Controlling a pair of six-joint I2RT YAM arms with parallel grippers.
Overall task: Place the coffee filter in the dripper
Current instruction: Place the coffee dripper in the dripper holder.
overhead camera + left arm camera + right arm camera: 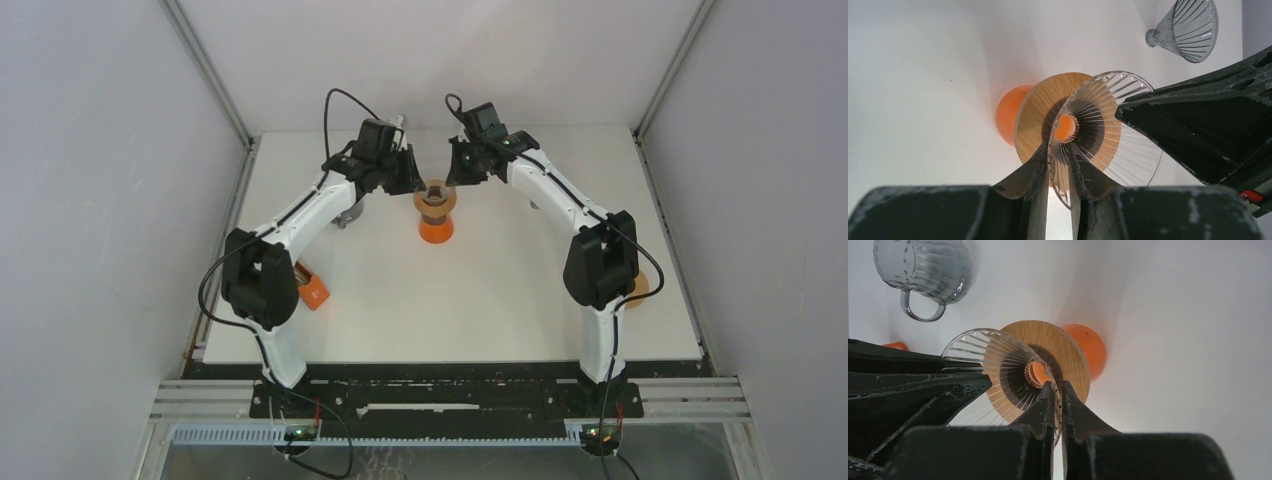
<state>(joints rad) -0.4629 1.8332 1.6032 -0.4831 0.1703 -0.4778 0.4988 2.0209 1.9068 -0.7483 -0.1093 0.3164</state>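
Note:
A clear ribbed glass dripper (433, 190) (1108, 125) (998, 365) with a round wooden collar sits on an orange stand (435, 228) (1008, 115) (1093, 350) at the table's middle back. My left gripper (412, 180) (1058, 155) straddles the dripper's wall on its left side, jaws slightly parted around the glass. On the opposite side, my right gripper (455, 175) (1059, 390) is pinched shut on the rim. I can see straight through the cone to the collar and stand. The coffee filter is out of view.
A cone-shaped glass lies on the table by the right arm. A glass cup with a handle (923, 270) stands further off. An orange object (315, 292) lies by the left arm's elbow, another (638, 288) by the right elbow. Grey walls enclose the table.

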